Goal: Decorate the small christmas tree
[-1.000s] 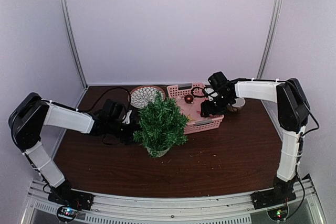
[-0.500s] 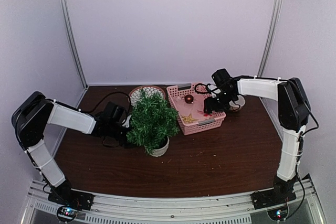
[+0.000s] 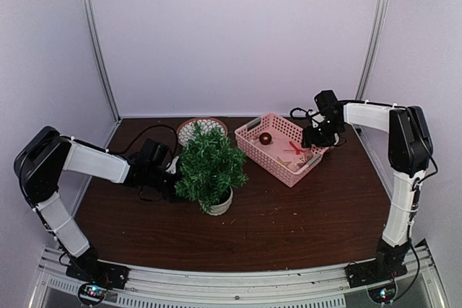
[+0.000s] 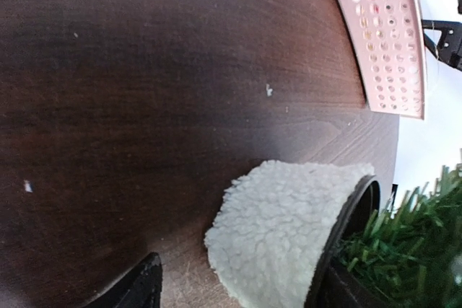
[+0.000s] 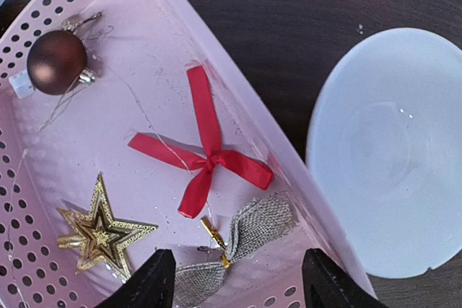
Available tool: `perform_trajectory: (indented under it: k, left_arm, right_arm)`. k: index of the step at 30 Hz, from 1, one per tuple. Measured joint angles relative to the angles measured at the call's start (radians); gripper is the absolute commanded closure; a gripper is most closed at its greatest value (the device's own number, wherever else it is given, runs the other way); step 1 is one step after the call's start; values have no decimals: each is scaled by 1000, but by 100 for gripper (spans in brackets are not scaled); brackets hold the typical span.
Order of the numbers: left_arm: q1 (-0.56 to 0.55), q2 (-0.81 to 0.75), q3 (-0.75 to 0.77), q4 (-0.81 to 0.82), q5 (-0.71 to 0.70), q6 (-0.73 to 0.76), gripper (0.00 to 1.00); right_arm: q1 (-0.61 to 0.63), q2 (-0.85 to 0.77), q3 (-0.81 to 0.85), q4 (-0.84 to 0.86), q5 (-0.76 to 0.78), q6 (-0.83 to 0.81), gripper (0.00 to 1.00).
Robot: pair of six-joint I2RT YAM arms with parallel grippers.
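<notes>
**Tree left of centre, basket to its right, both grippers released**

You're on a dark brown wood-grain table (image 3: 289, 229) boxed in by plain lilac walls (image 3: 231, 34) with slim metal posts (image 3: 96, 41) at the back corners. The small christmas tree (image 3: 209, 165), a bushy needled cone, stands upright in a fleecy white pot (image 4: 281, 236), in front of a round patterned bowl (image 3: 192, 129). Your left gripper (image 4: 234, 290) sits low at the pot with its jaws spread around the fleece; the one finger (image 4: 144, 286) clearly in view is clear of it. Your right gripper (image 5: 234, 279) hovers, jaws apart and empty, over the perforated pink plastic basket (image 3: 267, 164). Inside lie a matte brown bauble (image 5: 54, 61), a red satin bow (image 5: 209, 160), a glittery gold star (image 5: 101, 232) and a grey woven bow (image 5: 245, 232). A smooth white bowl (image 5: 390, 149) sits just beside the basket.
</notes>
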Motion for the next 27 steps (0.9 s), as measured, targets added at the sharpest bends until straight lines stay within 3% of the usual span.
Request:
perform_trajectory:
  k: [8, 15, 20, 27]
  left_arm:
    - [44, -71, -25, -1, 24, 19, 12]
    - [86, -163, -37, -24, 39, 36, 7]
    - [135, -253, -54, -85, 27, 53, 5]
    - [147, -425, -31, -272, -102, 145, 5]
  right_arm:
    - [-9, -18, 14, 17, -86, -20, 32]
    - [47, -109, 34, 34, -167, -18, 29]
    - [87, -74, 158, -13, -183, -29, 33]
    - [119, 63, 249, -120, -160, -71, 45]
